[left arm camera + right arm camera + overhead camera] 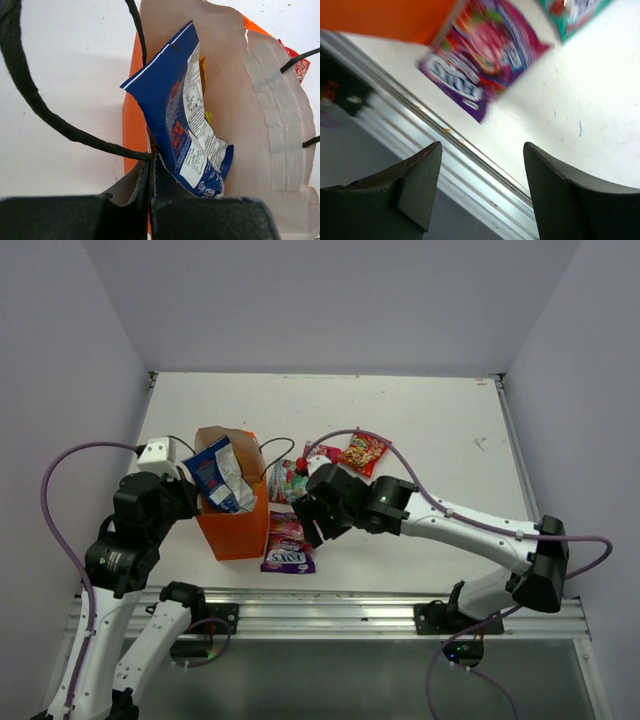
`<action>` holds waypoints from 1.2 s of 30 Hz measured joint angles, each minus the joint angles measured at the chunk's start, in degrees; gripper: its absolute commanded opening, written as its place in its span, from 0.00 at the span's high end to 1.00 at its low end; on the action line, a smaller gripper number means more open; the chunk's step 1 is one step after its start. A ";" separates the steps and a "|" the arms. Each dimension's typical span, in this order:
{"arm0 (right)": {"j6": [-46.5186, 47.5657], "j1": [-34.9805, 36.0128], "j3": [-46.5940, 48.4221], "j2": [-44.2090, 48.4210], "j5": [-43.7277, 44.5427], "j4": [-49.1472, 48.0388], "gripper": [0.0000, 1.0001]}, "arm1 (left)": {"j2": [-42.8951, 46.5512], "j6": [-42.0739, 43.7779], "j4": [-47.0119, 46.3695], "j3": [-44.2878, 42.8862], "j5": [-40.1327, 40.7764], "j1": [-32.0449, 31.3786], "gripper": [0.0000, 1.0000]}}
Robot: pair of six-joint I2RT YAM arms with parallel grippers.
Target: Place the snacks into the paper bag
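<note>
Left gripper (151,192) has its jaws pinched tight on the near rim of the paper bag (262,150). Right past them a blue-white packet (180,125) stands inside, its top poking above the rim. Right gripper (482,150) has jaws wide apart, nothing in them, over the table (580,115) edge. The purple Fox's packet (480,60) lies flat just beyond, touching the bag, and the teal packet (575,12) is further out.

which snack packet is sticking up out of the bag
The blue-white packet, standing in the open top of the orange paper bag. The purple Fox's packet, the teal packet and the red packet lie flat on the table.
</note>
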State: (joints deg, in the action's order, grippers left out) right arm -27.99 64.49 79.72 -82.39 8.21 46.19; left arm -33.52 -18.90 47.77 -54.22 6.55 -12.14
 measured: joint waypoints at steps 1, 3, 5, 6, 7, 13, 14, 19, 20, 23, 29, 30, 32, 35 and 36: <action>0.00 0.00 -4.04 -0.63 -0.09 -1.33 0.30 | -0.02 0.00 0.04 0.00 0.20 0.00 1.00; -0.04 -0.04 -9.84 -3.61 -0.44 -4.22 0.30 | -0.17 0.00 0.07 -0.02 0.42 0.00 1.00; -0.07 -0.28 -13.16 -7.26 -1.03 -7.91 0.30 | -0.50 0.02 0.07 -0.04 0.57 0.00 1.00; -0.04 -0.39 -14.10 -8.94 -1.66 -9.86 0.30 | -0.63 0.02 0.07 -0.09 0.63 0.00 1.00; -0.07 -0.55 -14.60 -10.58 -2.01 -11.63 0.30 | -0.74 0.02 0.09 -0.17 0.70 0.00 1.00; -0.02 -2.14 -14.62 -16.44 -3.67 -21.84 0.30 | -0.98 0.04 1.16 -1.31 0.74 0.00 1.00; -0.07 -2.45 -14.62 -16.72 -3.82 -22.86 0.30 | -0.96 0.04 1.22 -1.36 0.74 0.00 1.00; -0.55 -5.09 -15.74 -18.27 -5.35 -28.74 0.30 | -0.59 0.04 1.55 -1.40 0.76 0.00 1.00; -0.63 -5.51 -16.02 -18.91 -5.62 -29.59 0.30 | -0.52 0.07 1.62 -1.42 0.76 0.00 1.00; -1.11 -6.40 -16.35 -21.29 -6.78 -31.45 0.33 | -0.55 0.24 1.64 -1.42 0.74 0.00 1.00; -2.29 -6.38 -15.72 -22.38 -9.68 -36.26 1.00 | -0.55 0.46 1.64 -1.42 0.74 0.00 1.00; -2.12 -6.32 -15.58 -22.27 -9.64 -36.72 1.00 | -0.52 0.48 1.64 -1.42 0.76 0.00 1.00; -2.12 -6.32 -15.98 -22.08 -9.22 -36.70 1.00 | -0.50 0.48 1.64 -1.42 0.76 0.00 1.00; -1.60 -6.14 -15.91 -19.76 -5.77 -31.80 1.00 | -0.48 0.46 1.64 -1.42 0.74 0.00 1.00; -1.29 -6.12 -15.50 -18.78 -4.26 -28.92 1.00 | -0.48 0.48 1.64 -1.42 0.74 0.00 1.00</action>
State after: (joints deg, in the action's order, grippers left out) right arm -29.28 58.37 64.23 -101.16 3.95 17.28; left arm -34.00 -18.41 49.41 -55.64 7.29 -12.14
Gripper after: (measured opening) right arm 0.035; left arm 0.012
